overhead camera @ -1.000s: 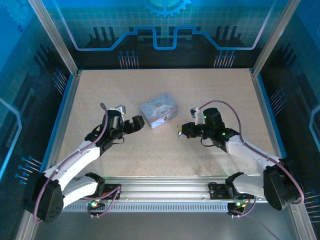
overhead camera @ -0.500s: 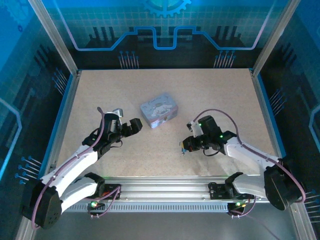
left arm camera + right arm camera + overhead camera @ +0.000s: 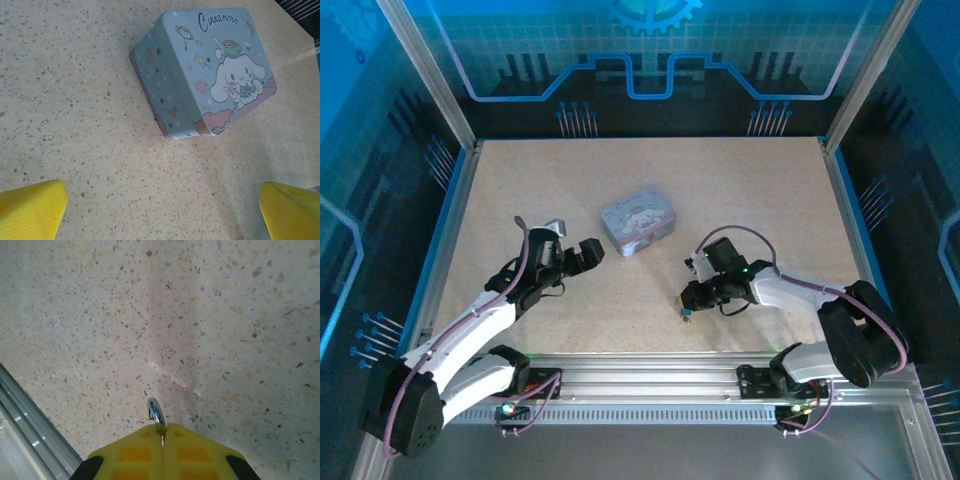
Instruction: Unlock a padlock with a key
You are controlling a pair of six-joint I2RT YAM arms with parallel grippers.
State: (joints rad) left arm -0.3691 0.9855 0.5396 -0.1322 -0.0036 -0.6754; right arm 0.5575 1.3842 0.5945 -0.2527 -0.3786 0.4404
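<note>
My right gripper [image 3: 687,309] is low over the table's near middle, its yellow fingers pressed together [image 3: 163,434]. A thin shiny metal piece, the padlock's shackle, sticks out from between the fingertips, its tip close to the speckled tabletop. In the top view the padlock is a tiny blue speck at the gripper tip [image 3: 687,315]. The key is out of view. My left gripper [image 3: 582,252] stands open just left of the tin box [image 3: 638,221], with its yellow fingertips [image 3: 31,207] far apart and nothing between them.
The blue-grey cartoon tin box [image 3: 210,70] lies closed on the table's middle, a little ahead of the left gripper. The aluminium rail [image 3: 30,420] of the table's near edge runs close to the right gripper. Bare speckled tabletop [image 3: 750,190] lies beyond.
My right gripper has swung down and toward the near edge with the padlock in it. The left gripper drew back slightly from the tin box, then stayed still.
</note>
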